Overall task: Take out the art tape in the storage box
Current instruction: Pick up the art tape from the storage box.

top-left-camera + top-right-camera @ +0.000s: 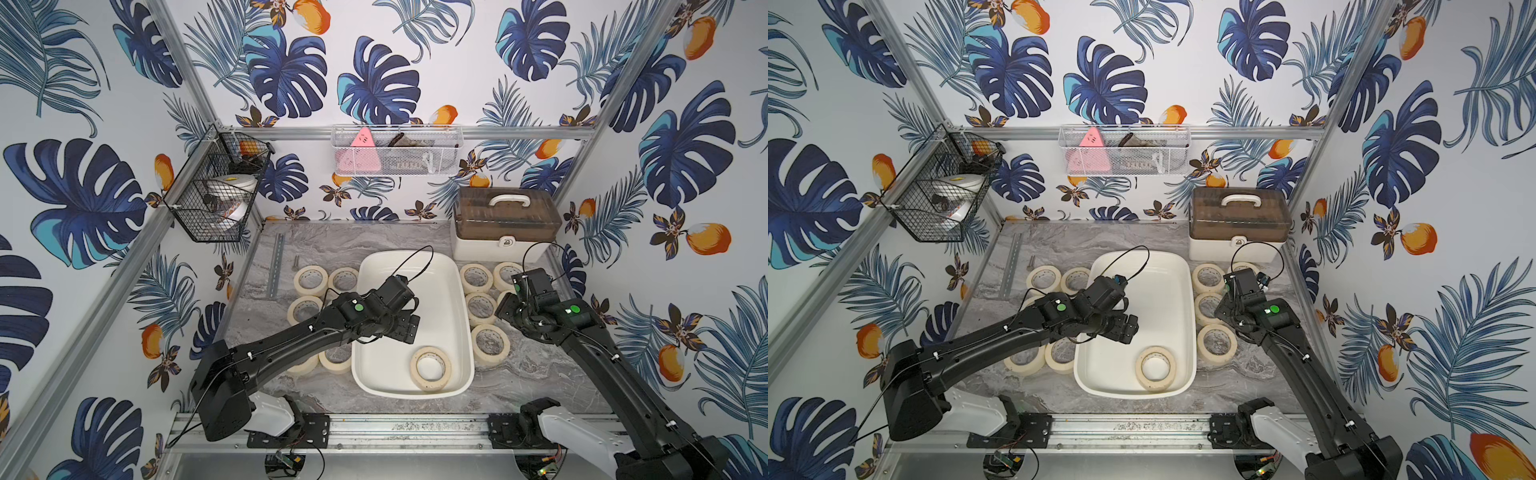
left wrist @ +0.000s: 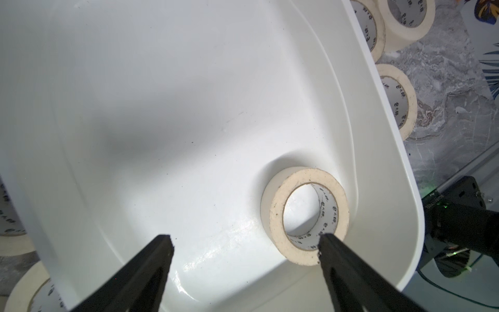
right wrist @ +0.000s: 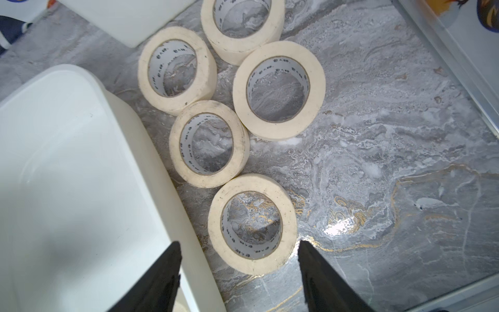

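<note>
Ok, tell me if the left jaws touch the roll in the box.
Apart: both top views show bare storage box floor between the left gripper and art tape.

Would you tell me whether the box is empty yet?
Not empty: one tape roll lies flat in the box, near a corner.

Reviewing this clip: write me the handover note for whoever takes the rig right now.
Left hand: open, empty, over the storage box, aimed at the last roll inside.
Right hand: open, empty, above five rolls on the table beside the box.
Done: every other visible roll lies on the table, either side of the box.
Left: lift out that one roll.
</note>
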`<state>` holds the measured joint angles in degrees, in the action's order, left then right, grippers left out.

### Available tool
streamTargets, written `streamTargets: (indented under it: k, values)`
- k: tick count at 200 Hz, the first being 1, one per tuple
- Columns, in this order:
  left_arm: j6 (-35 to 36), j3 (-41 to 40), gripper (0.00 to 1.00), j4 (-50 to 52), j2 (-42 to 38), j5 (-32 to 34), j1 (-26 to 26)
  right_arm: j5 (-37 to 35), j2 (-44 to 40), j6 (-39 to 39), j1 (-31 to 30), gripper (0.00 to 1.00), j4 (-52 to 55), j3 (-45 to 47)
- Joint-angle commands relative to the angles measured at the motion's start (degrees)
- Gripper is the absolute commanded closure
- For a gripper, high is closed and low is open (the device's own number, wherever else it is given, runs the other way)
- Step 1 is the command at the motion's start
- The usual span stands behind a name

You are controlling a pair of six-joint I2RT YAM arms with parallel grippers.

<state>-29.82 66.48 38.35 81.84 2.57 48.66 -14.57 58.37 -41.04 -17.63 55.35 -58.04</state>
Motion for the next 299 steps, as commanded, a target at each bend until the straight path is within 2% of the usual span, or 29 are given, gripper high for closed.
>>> streamTargets:
  k: [1, 55, 106, 153, 194, 251, 281, 299]
  values:
    - [1.4, -1.4, 0.09, -2.6, 1.1, -3.9, 0.2, 1.3, -0.7, 3.7, 0.0, 0.27, 3.2, -2.3]
    - [1.3, -6.2, 0.13, -10.5, 7.3, -8.4, 3.6, 2.0, -1.1, 5.5, 0.0, 0.26, 3.8, -3.6]
    - [0.5, -8.2, 0.19, -15.9, 12.2, -4.1, 8.3, 2.1, -1.4, 5.9, 0.0, 0.25, 3.5, -2.7]
    - [0.9, -8.5, 0.37, -17.8, 16.1, 0.2, 9.2, 1.8, -1.2, 6.4, 0.0, 0.25, 3.3, -2.0]
    - [-0.8, -9.4, 0.67, -19.4, 16.6, 2.9, 9.2, 1.4, -2.0, 6.8, -0.1, 0.25, 3.1, -1.6]
    - [-2.3, -9.2, 0.93, -17.5, 14.0, 6.8, 9.2, 2.0, -2.9, 8.1, 0.0, 0.25, 2.8, -1.6]
    - [-4.3, -7.7, 1.00, -13.4, 11.8, 10.0, 9.2, 6.6, -4.7, 10.3, 0.0, 0.25, 0.3, -0.8]
    - [-6.9, -6.5, 1.00, -10.4, 9.5, 12.8, 9.2, 9.8, -5.9, 11.7, 0.0, 0.24, -1.8, 0.3]
